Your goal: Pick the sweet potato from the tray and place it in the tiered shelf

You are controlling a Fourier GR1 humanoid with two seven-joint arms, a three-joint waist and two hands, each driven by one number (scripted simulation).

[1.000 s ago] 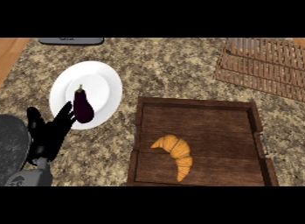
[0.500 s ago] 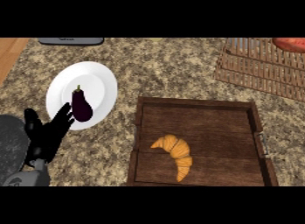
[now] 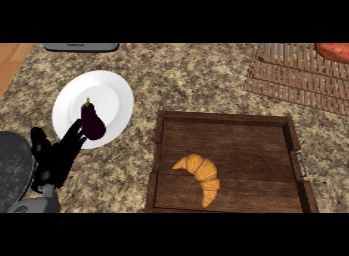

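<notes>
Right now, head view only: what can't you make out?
- Right hand: not in the head view.
- Sweet potato: cut by the right edge, on the tiered shelf; whether it is being held cannot be told.
- Shelf: top and right parts cropped; its tiers cannot be told apart.
- Dark object at the top edge: cropped, unidentifiable.
- Left hand: open, overlaps the plate rim; contact unclear.

A reddish-orange sweet potato lay at the upper right of the frame, on top of the tiered shelf, partly cut off by the frame's right edge. The shelf was a brown slatted wooden rack, sitting at an angle in the upper right. The dark wooden tray, with raised walls, sat at lower center-right, well apart from the sweet potato.
</notes>
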